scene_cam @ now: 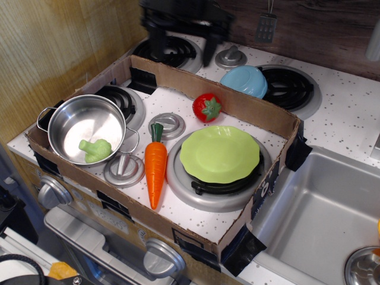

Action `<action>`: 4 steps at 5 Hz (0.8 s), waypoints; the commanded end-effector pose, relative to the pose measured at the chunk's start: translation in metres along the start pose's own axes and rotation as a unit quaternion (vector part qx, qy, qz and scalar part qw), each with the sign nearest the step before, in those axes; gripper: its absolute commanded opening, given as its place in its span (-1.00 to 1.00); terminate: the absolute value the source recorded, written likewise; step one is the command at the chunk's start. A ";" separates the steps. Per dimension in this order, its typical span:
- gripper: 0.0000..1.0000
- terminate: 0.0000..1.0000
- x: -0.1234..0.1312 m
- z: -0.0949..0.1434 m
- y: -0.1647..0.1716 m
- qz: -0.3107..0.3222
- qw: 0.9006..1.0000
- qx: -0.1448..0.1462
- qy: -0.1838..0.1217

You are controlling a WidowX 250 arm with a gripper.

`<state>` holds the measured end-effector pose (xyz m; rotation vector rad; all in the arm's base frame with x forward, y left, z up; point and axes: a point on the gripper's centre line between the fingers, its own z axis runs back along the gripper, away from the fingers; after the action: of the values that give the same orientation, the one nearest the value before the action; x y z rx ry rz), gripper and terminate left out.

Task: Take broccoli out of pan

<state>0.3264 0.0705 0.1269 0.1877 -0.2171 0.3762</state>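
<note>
The pale-green broccoli lies inside the shiny steel pan, near its front rim. The pan stands on the front-left burner inside a cardboard frame. My gripper hangs at the back of the stove, above the rear-left burner, far from the pan. Its two black fingers point down with a wide gap between them, and it holds nothing. The image of it is blurred by motion.
An orange carrot, a red tomato and a lime-green plate lie inside the cardboard frame. A blue bowl sits upside down behind the frame. A sink is at the right.
</note>
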 end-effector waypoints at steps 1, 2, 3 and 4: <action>1.00 -1.00 -0.026 0.006 0.046 0.068 0.997 0.017 -0.017; 1.00 -1.00 -0.039 -0.003 0.067 0.097 0.995 0.012 0.004; 1.00 -1.00 -0.051 -0.011 0.086 0.127 0.992 0.015 0.018; 1.00 -1.00 -0.062 -0.021 0.100 0.146 0.989 0.012 0.016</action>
<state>0.2351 0.1456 0.0907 0.1596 -0.1572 0.6730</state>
